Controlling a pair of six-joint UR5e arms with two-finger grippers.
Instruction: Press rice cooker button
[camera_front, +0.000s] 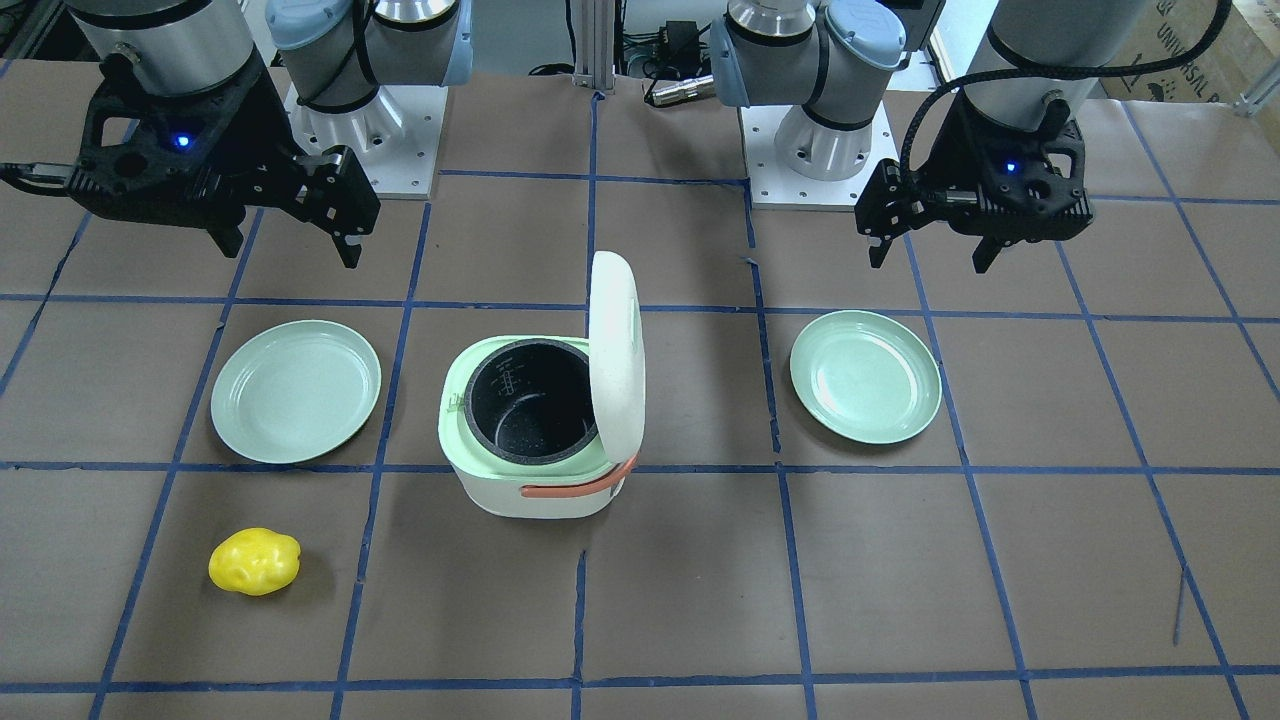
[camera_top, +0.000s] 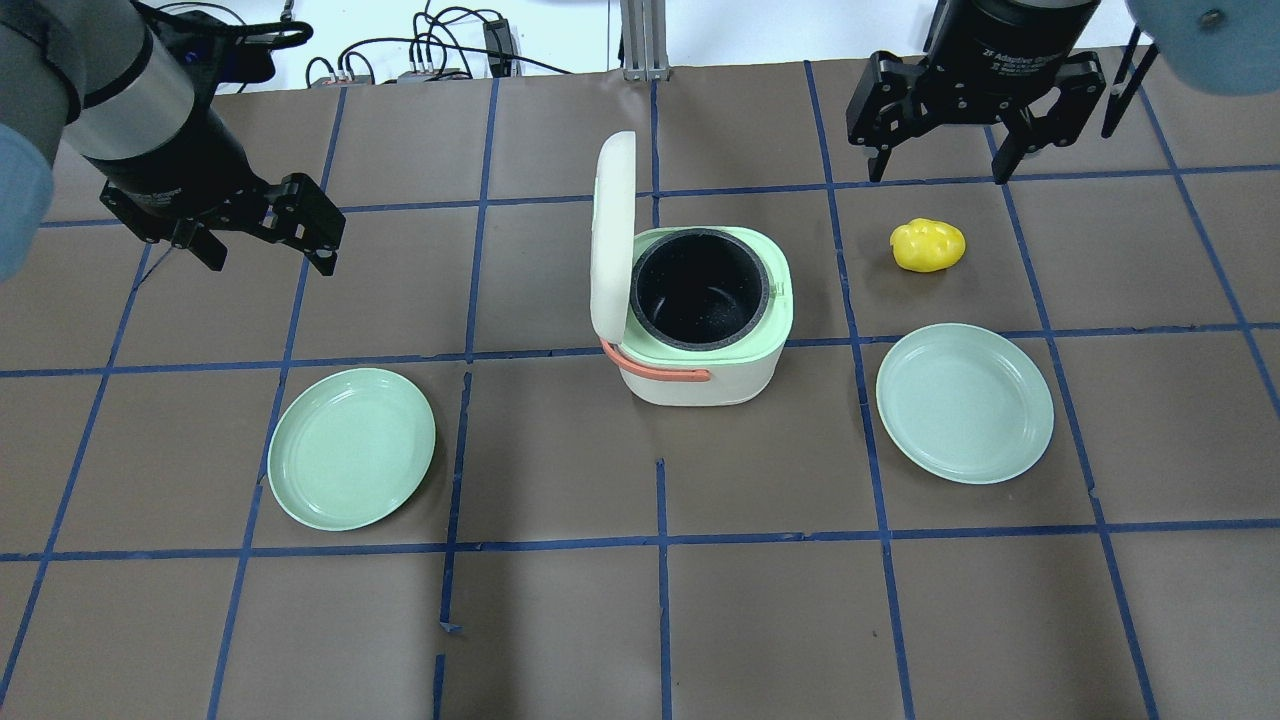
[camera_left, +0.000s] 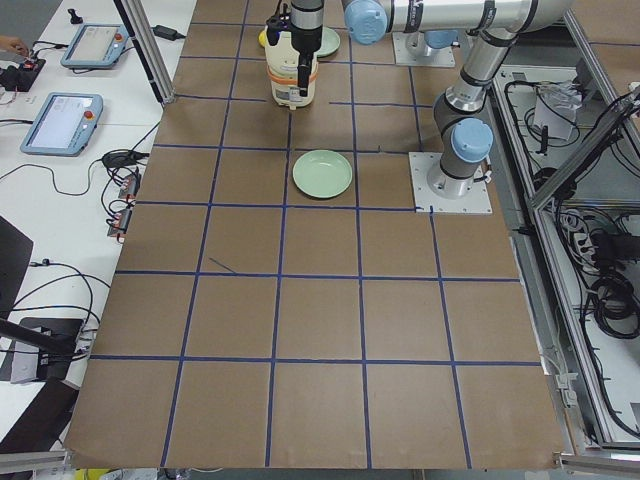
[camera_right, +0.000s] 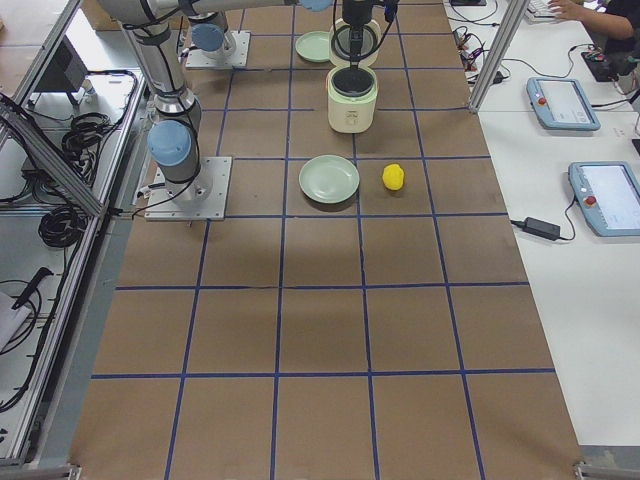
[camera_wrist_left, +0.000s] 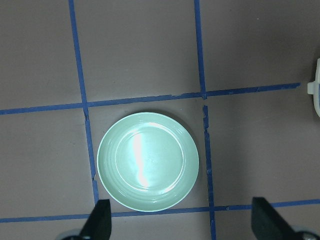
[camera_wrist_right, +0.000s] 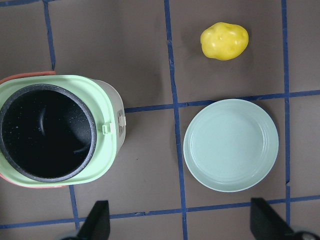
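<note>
The white and pale green rice cooker (camera_top: 705, 320) stands mid-table with its lid (camera_top: 611, 235) swung up and the dark inner pot showing. A small white latch button (camera_wrist_right: 121, 120) sits on its rim on the side facing my right arm. My left gripper (camera_top: 270, 266) hangs open and empty above the table, well to the cooker's left, over a green plate (camera_wrist_left: 148, 161). My right gripper (camera_top: 940, 178) hangs open and empty beyond the cooker on the right. In the right wrist view the cooker (camera_wrist_right: 55, 130) lies at the left.
Two pale green plates lie either side of the cooker, one on the left (camera_top: 351, 447) and one on the right (camera_top: 964, 402). A yellow potato-like toy (camera_top: 928, 245) lies near the right plate. An orange handle (camera_top: 655, 370) hangs on the cooker's front.
</note>
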